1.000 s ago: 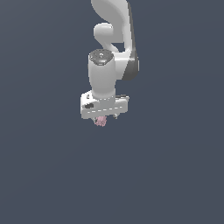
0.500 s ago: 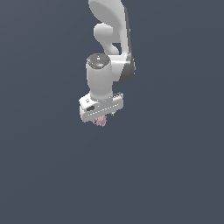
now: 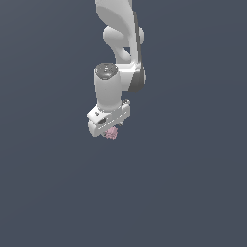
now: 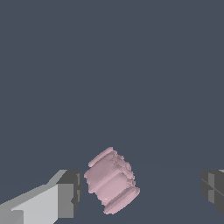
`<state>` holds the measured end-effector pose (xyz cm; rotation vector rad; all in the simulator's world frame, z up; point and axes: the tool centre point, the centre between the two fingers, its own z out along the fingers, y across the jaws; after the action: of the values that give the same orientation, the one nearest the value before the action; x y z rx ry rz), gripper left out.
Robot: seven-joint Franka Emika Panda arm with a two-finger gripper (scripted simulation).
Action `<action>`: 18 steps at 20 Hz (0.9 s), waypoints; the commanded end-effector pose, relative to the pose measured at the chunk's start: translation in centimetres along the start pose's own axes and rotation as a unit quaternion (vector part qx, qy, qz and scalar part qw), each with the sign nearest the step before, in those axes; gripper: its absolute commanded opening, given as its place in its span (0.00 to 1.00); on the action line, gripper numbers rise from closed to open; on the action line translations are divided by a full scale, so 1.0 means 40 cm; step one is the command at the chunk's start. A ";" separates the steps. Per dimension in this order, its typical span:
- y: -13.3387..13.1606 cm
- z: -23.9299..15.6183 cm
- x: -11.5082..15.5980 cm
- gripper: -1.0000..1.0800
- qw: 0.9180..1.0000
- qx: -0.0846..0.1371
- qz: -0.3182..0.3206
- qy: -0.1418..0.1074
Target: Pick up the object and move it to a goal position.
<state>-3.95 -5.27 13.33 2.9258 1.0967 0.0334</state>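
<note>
One small pink knobbly object [image 4: 111, 180] sits between the gripper [image 3: 110, 131] jaws, touching neither pad; both stand apart, so jaws released. Lifting now risks dropping it.

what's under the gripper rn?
The pink object sits just below the gripper. Wrist view shows it between widely spaced fingers, touching neither. Beneath: plain dark surface; contact unclear.

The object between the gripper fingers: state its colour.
Pale pink all over, ridged; the object shows best in the wrist view.
</note>
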 end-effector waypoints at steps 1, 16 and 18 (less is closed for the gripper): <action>-0.003 0.010 -0.012 0.96 0.999 0.001 -0.033 -0.001; -0.029 0.069 -0.082 0.96 0.975 0.009 -0.220 -0.004; -0.033 0.075 -0.090 0.96 0.970 0.010 -0.242 -0.004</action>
<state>-7.19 -6.60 10.44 2.6134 1.7302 0.0058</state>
